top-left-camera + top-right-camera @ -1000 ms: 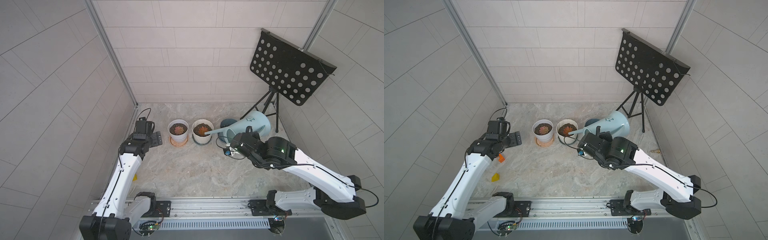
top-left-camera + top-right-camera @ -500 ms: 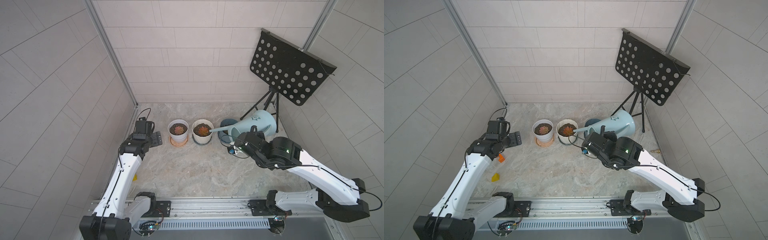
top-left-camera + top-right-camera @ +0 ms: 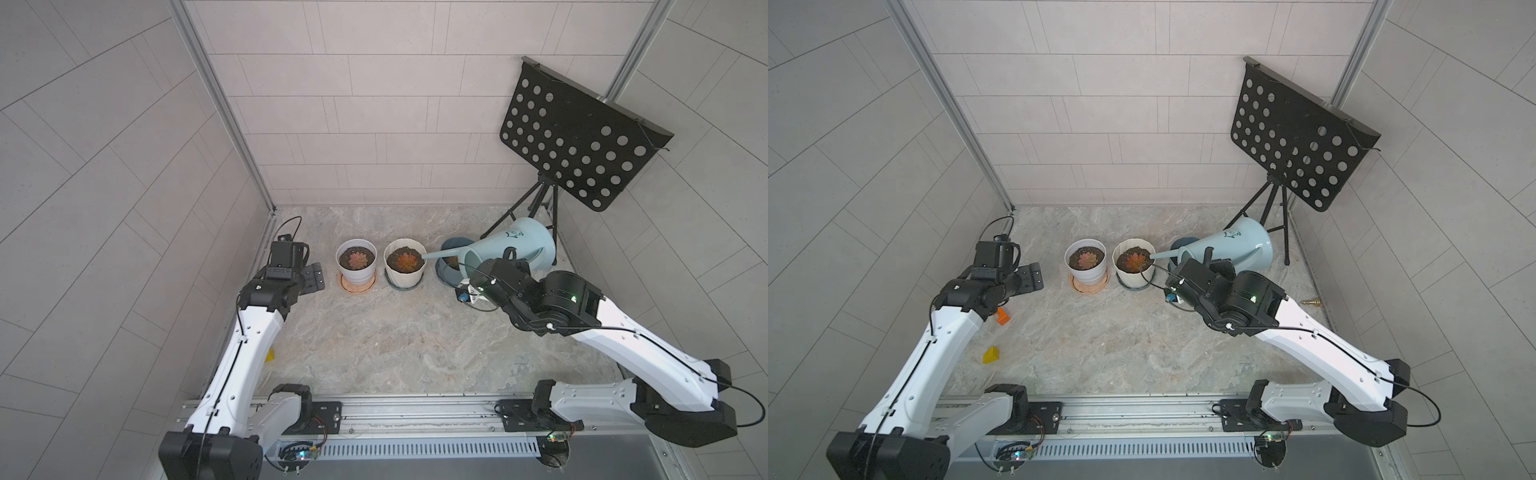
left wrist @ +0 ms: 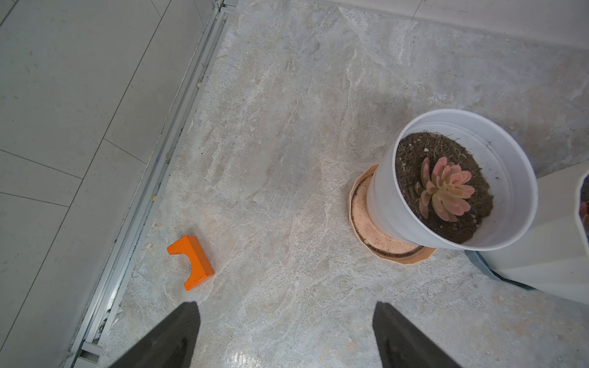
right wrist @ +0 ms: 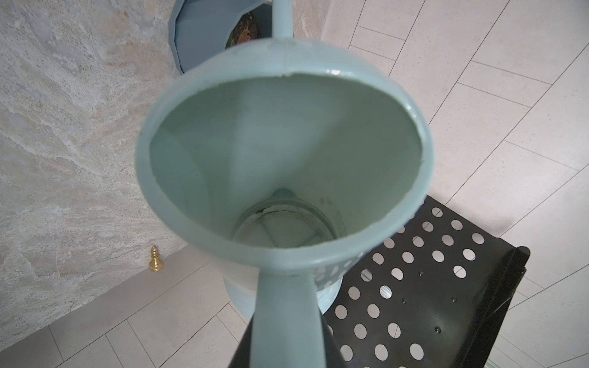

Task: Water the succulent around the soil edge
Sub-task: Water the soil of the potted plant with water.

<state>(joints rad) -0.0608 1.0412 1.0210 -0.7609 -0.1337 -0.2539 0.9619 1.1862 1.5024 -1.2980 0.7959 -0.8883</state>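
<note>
Right pincer [image 3: 509, 258] clamps the tilted watering can [image 3: 525, 245], spout at the soil edge of the succulent [image 3: 405, 262]. Left pincer [image 4: 287, 334] stands open. Edge circuit judged mostly outstanding.

Both top views are looking down from high above the aluminium front rail [image 3: 415, 409], sharing almost the same scene: the marble-patterned table [image 3: 374, 332] and, in the upper right of the frame, the black perforated music stand [image 3: 582, 137]. The left wrist camera is facing down close over the table at the white round pot holding a pink succulent [image 4: 385, 204]. The right wrist camera is peering from very near into the pale blue plastic watering can [image 5: 287, 143], which is also showing in both top views.
</note>
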